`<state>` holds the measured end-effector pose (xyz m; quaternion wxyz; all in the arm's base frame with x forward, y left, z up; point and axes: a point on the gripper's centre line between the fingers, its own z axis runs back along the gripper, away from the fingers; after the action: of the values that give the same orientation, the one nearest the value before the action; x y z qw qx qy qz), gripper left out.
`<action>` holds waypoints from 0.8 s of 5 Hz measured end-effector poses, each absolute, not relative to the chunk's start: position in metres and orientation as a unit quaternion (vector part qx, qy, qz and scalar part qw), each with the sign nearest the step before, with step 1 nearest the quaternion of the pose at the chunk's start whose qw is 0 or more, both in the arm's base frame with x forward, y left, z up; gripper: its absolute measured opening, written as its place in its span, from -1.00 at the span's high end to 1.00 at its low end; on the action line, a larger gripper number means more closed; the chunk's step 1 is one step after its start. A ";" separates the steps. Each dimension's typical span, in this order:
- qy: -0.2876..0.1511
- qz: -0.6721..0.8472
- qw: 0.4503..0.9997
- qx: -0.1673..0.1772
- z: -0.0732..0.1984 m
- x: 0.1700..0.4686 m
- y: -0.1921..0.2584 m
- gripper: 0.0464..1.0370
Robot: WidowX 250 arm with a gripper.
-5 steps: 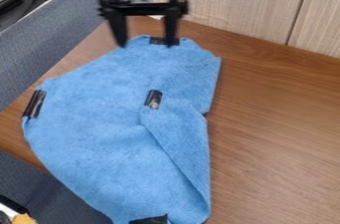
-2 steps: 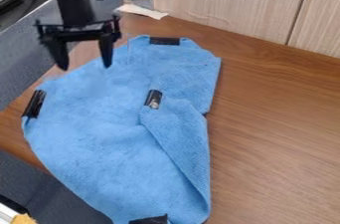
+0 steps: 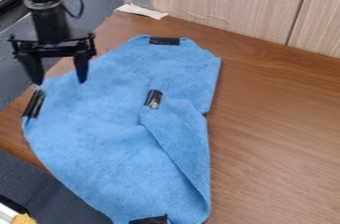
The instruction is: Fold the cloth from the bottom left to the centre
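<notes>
- A small yellow-orange piece (image 3: 24, 219) sits off the near left side of the blue cloth (image 3: 100, 123), apart from it.
- A strip of black tape (image 3: 34, 104) marks the cloth's left corner.
- The tool (image 3: 58, 81) hangs over the cloth's left part, just beside that corner; its two fingers stand wide apart with nothing between them. Whether their tips touch the cloth, one cannot tell.
- The cloth itself lies spread on the brown wooden surface (image 3: 279, 118), its near left side reaching past the surface's edge.
- White paper (image 3: 141, 12) lies beyond the cloth's far end, by the foot of a pale wood-grain panel (image 3: 219, 4).
- A black patch (image 3: 149, 219) sits at the cloth's near end.
- A short dark strip (image 3: 153, 99) marks the tip of a flap folded in from the cloth's right side, near its middle.
- Another black strip (image 3: 164, 41) crosses the cloth's far end.
- Bare wood stretches to the right of the cloth.
</notes>
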<state>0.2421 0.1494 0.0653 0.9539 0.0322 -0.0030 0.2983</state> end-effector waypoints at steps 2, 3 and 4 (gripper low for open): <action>0.028 0.319 0.947 0.031 0.057 0.224 0.166 -0.93; 0.053 0.317 0.946 0.032 0.043 0.220 0.167 -0.93; 0.058 0.306 0.950 0.026 0.036 0.221 0.166 -0.93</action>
<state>0.2214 0.1661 0.0358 0.9498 0.0255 0.0582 0.3062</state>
